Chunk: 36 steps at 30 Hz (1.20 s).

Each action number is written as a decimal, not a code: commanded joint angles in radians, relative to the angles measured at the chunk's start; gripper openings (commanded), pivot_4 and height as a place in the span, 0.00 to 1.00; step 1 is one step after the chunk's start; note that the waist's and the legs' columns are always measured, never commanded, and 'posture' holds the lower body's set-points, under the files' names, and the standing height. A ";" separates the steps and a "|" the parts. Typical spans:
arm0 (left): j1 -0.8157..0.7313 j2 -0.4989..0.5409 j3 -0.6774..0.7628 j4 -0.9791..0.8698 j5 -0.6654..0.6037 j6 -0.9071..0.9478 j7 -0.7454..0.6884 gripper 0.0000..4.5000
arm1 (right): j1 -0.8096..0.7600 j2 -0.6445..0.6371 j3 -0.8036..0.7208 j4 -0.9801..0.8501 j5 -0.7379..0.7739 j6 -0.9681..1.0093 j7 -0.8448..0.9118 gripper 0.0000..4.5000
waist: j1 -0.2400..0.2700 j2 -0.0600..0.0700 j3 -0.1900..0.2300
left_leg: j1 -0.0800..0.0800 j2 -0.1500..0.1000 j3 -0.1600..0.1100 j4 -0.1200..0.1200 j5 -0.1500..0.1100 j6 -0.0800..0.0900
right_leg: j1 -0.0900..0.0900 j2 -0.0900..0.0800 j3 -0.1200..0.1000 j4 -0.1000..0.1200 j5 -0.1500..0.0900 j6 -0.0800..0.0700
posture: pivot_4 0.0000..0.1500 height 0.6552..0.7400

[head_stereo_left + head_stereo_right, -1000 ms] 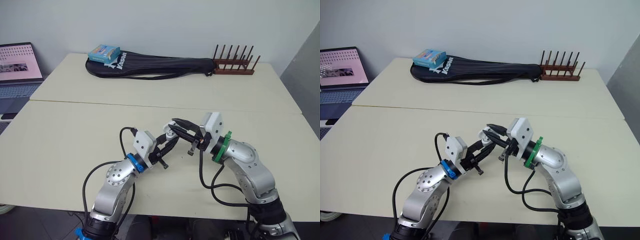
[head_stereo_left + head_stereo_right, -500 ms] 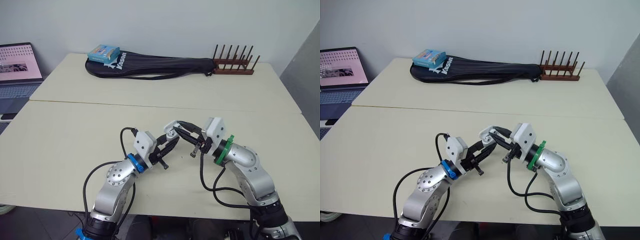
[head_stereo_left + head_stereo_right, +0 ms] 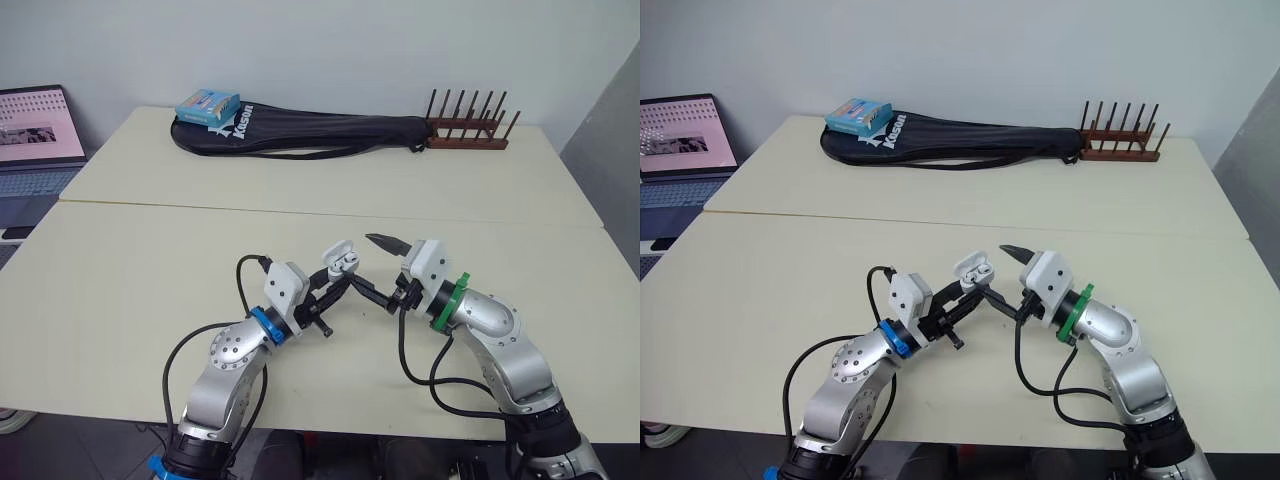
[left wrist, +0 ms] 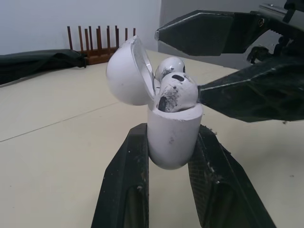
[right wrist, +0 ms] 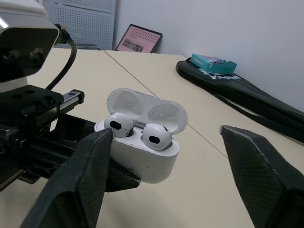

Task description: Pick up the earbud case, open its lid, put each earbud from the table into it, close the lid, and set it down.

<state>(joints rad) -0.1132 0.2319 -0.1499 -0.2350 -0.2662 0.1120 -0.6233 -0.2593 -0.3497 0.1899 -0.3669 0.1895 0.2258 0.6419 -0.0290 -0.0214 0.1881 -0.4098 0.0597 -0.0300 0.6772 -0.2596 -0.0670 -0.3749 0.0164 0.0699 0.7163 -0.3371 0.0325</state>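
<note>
A white earbud case [image 3: 340, 262] is held up above the table, my left gripper [image 3: 340, 284] shut on its body. Its lid [image 4: 126, 71] is tipped back open. Two white earbuds [image 5: 118, 124] [image 5: 154, 134] sit in its sockets, heads sticking up. My right gripper [image 3: 364, 262] is open just to the right of the case, one finger [image 3: 385, 242] above it and the other low beside it. The lower right finger's tip touches the case at its earbuds, but neither right finger carries anything.
At the far edge of the table lie a black racket bag [image 3: 300, 132], with a blue box [image 3: 208, 105] on its left end, and a wooden peg rack [image 3: 470, 135]. A laptop [image 3: 35, 130] stands off the table's left side.
My right gripper was shut over the top of the case; it has opened wide and drawn back a little to the right. The left gripper keeps the case in much the same place.
</note>
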 commanded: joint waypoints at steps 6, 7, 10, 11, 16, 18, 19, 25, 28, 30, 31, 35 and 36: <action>-0.042 0.036 -0.024 0.010 -0.069 0.027 -0.117 0.17 | 0.052 -0.241 -0.239 -0.175 0.145 0.160 0.075 0.79 | 0.002 0.000 0.000 | 0.000 -0.001 0.000 0.000 0.000 0.000 | 0.000 0.000 0.000 0.000 0.000 0.000 | 1.00 0.44; -0.051 0.050 -0.038 0.012 -0.090 0.051 -0.162 0.17 | 0.060 -0.287 -0.257 -0.174 0.142 0.162 0.100 0.79 | 0.001 0.001 0.000 | 0.000 -0.001 0.000 0.000 0.000 0.000 | 0.000 0.000 0.000 0.000 0.000 0.000 | 1.00 0.44; -0.088 0.085 -0.081 0.023 -0.140 0.108 -0.279 0.17 | 0.052 -0.404 -0.315 -0.146 0.169 0.173 0.172 0.75 | 0.000 0.001 0.000 | 0.000 -0.001 0.000 0.000 0.000 0.000 | 0.000 0.000 0.000 0.000 0.000 0.000 | 1.00 0.44; -0.103 0.094 -0.096 0.030 -0.150 0.120 -0.316 0.17 | 0.038 -0.434 -0.328 -0.132 0.185 0.184 0.196 0.70 | 0.000 0.001 0.000 | 0.000 -0.001 0.001 0.000 0.000 0.000 | 0.000 0.000 0.000 -0.001 0.000 0.000 | 1.00 0.44; -0.177 0.107 -0.161 0.081 -0.161 0.147 -0.454 0.17 | -0.055 -0.555 -0.260 -0.056 0.204 0.237 0.336 0.33 | -0.003 0.001 0.001 | 0.001 -0.001 0.002 0.000 0.000 0.000 | 0.000 0.000 0.001 0.000 0.000 0.000 | 1.00 0.44; -0.204 0.100 -0.177 0.111 -0.155 0.140 -0.484 0.17 | -0.092 -0.577 -0.202 -0.025 0.185 0.227 0.393 0.17 | -0.003 0.001 0.001 | 0.001 0.000 0.001 0.000 0.000 0.000 | 0.000 0.000 0.001 -0.001 0.000 0.000 | 1.00 0.44; -0.217 0.094 -0.186 0.125 -0.152 0.135 -0.499 0.17 | -0.117 -0.580 -0.168 -0.017 0.182 0.236 0.417 0.09 | -0.003 0.001 0.001 | 0.001 0.000 0.001 0.000 0.000 0.000 | 0.000 0.000 0.001 -0.001 0.000 0.000 | 1.00 0.44; -0.248 0.063 -0.210 0.176 -0.130 0.114 -0.521 0.17 | -0.198 -0.556 -0.092 -0.049 0.260 0.347 0.489 0.00 | 0.000 0.002 0.001 | -0.001 0.000 0.001 0.000 0.000 0.000 | -0.001 0.000 0.000 -0.001 0.000 0.000 | 1.00 0.44; -0.248 0.053 -0.209 0.185 -0.121 0.110 -0.519 0.17 | -0.190 -0.568 -0.103 -0.088 0.310 0.399 0.514 0.00 | 0.000 0.002 0.001 | -0.002 0.000 0.000 0.000 0.000 0.000 | -0.001 0.000 0.000 -0.002 0.000 0.000 | 1.00 0.44; -0.247 0.047 -0.200 0.191 -0.116 0.109 -0.508 0.17 | -0.167 -0.583 -0.115 -0.121 0.343 0.428 0.527 0.00 | 0.000 0.002 0.001 | -0.003 0.000 0.000 0.000 0.000 0.000 | -0.002 0.000 0.000 -0.002 0.000 0.000 | 1.00 0.44; -0.248 0.045 -0.196 0.196 -0.114 0.109 -0.505 0.17 | -0.153 -0.589 -0.120 -0.136 0.360 0.446 0.529 0.00 | 0.000 0.002 0.001 | -0.003 -0.001 0.000 0.000 0.000 0.000 | -0.002 0.000 -0.001 -0.002 0.000 0.000 | 1.00 0.44; -0.254 0.042 -0.189 0.212 -0.109 0.111 -0.506 0.17 | -0.084 -0.605 -0.121 -0.167 0.365 0.446 0.525 0.00 | 0.001 0.002 0.001 | -0.003 -0.001 -0.001 0.000 0.000 0.000 | -0.002 0.000 -0.001 -0.002 0.000 0.000 | 1.00 0.44; -0.255 0.040 -0.187 0.213 -0.110 0.114 -0.505 0.17 | -0.067 -0.607 -0.120 -0.172 0.359 0.444 0.522 0.00 | 0.001 0.002 0.001 | -0.003 -0.001 -0.001 0.001 0.000 0.000 | -0.001 0.000 -0.001 -0.002 0.000 0.000 | 1.00 0.44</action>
<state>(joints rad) -0.3524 0.2860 -0.3594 -0.0026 -0.3658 0.2445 -1.1434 -0.3492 -0.9437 0.0599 -0.4895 0.5303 0.6679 1.1510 -0.0283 -0.0199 0.1887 -0.4128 0.0590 -0.0306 0.6777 -0.2596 -0.0666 -0.3765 0.0163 0.0692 0.7146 -0.3372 0.0324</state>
